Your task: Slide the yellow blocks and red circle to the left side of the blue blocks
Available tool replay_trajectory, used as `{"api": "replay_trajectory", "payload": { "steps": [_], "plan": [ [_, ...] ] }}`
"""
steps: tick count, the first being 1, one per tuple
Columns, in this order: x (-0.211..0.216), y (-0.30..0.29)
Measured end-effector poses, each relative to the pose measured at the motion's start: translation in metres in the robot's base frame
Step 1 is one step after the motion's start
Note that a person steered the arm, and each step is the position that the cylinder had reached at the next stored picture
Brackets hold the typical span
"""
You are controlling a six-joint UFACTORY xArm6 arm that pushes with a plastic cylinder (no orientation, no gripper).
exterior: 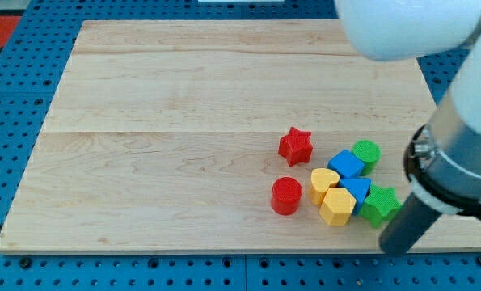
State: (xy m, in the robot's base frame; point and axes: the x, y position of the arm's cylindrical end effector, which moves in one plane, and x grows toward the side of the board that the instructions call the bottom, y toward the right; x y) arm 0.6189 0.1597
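The red circle lies at the board's lower right, left of the cluster. The yellow heart and the yellow hexagon sit just right of it, touching the two blue blocks, one upper and one lower. My rod comes down from the arm at the view's right. My tip is near the board's bottom edge, just right of and below the green star, away from the yellow and red blocks.
A red star sits above the red circle. A green circle touches the upper blue block on its right. The wooden board lies on a blue perforated base. The white arm body hangs over the right edge.
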Motion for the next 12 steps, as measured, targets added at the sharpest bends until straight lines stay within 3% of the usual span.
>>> {"api": "replay_trajectory", "payload": {
  "steps": [2, 5, 6, 7, 8, 10, 11, 12],
  "plan": [
    [-0.027, -0.06],
    [-0.031, -0.065],
    [-0.004, -0.106],
    [-0.032, -0.155],
    [-0.065, -0.154],
    [-0.065, -0.132],
    [-0.039, -0.14],
    [-0.05, -0.127]
  ]
}}
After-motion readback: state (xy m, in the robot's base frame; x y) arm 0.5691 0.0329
